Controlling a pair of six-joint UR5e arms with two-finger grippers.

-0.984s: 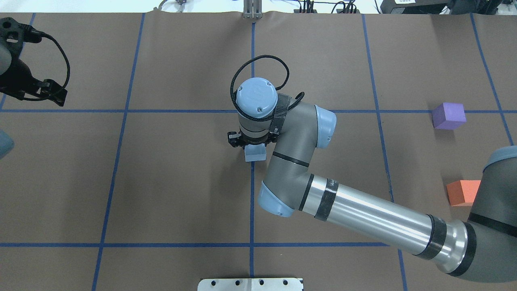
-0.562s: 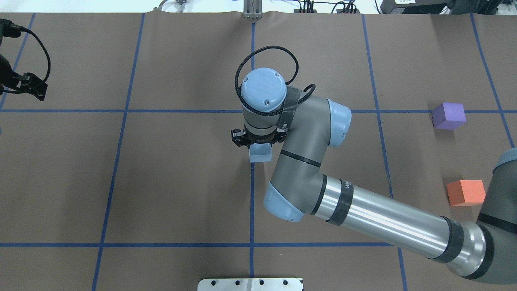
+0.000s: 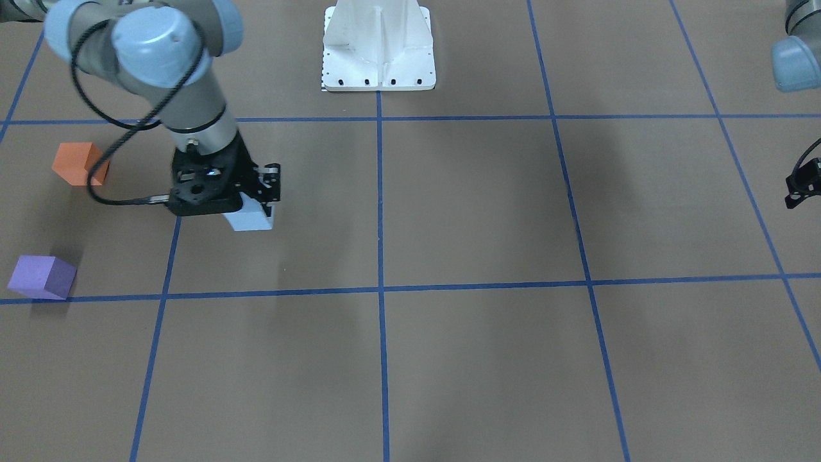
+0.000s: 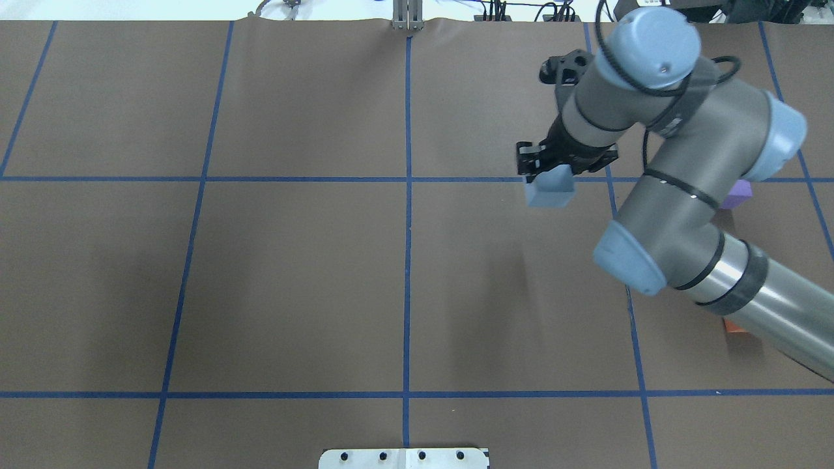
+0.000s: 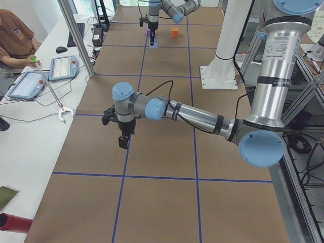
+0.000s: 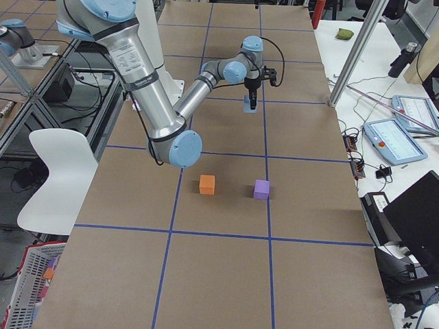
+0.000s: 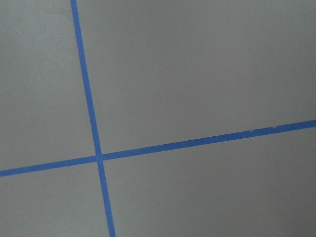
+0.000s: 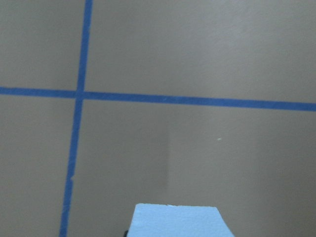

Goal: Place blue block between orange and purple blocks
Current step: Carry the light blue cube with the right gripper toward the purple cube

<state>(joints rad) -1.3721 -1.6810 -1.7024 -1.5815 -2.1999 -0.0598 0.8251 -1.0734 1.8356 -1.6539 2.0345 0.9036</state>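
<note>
My right gripper is shut on the light blue block and holds it above the table, left of the two other blocks. The front-facing view shows the gripper, the blue block, the orange block and the purple block with a gap between them. In the overhead view my arm hides most of the purple block and the orange block. The right wrist view shows the blue block's top. My left gripper is far off at the table's other end; it is open.
Brown paper with blue tape lines covers the table. The white robot base plate stands at the robot's side. An operator with tablets sits beside the table in the exterior left view.
My right arm has carried the blue block to the right and farther from the robot, toward the purple and orange blocks. My left gripper has left the overhead view on the left.
</note>
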